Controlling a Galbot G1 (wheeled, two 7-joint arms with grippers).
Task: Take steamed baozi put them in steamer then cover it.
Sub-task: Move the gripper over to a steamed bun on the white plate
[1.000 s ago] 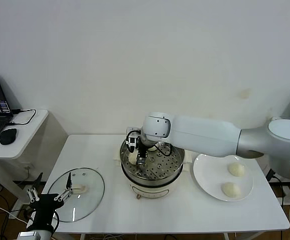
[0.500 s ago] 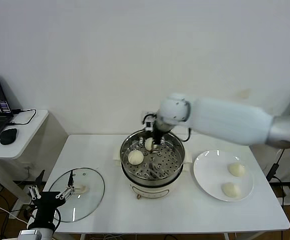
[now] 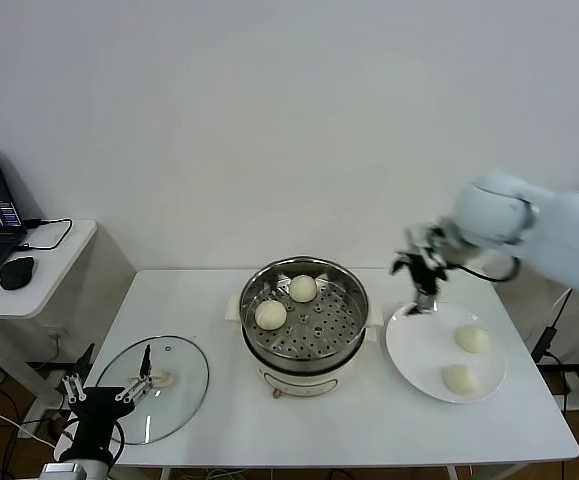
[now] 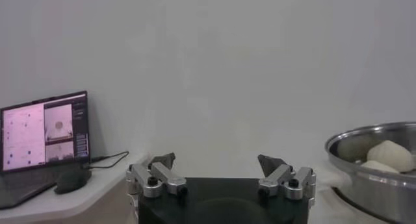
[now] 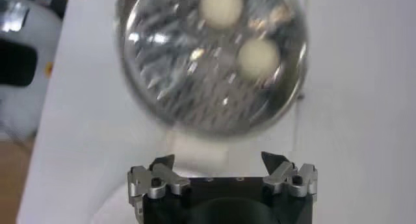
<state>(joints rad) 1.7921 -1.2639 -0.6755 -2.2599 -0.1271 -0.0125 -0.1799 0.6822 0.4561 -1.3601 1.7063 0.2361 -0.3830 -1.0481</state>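
While two steamed baozi already sit on the perforated tray of the steamer, at about 12 and 9 o'clock of the pot, two more lie on the white plate at the steamer's 3 o'clock.

Item, right pincer: spread wide and empty, hanging above the plate's 11 o'clock rim, between the steamer and the nearer bun on the plate. In the right wrist view its fingers are well parted with nothing between them.

Item, left pincer: also fully parted and empty, parked high off the bench's 7 o'clock corner, just beside the cover.

Item, cover: glass lid lying flat on the bench at the steamer's 8 o'clock, well apart from it.

Hazards, as judged from this state:
- Soft dough: too hard a squeeze likely dents or tears a bun; too light a hold may let it roll out over the bench on the way across.
- Off-centre descent: a finger landing on the plate's raised rim could tip or slide the plate.
- Crowding: a bun set down against the two already in the pot may nudge them together or perch on the steel wall.
- Covering early, with buns on the plate, would leave the task short; a bun sitting high could keep the cover from seating.
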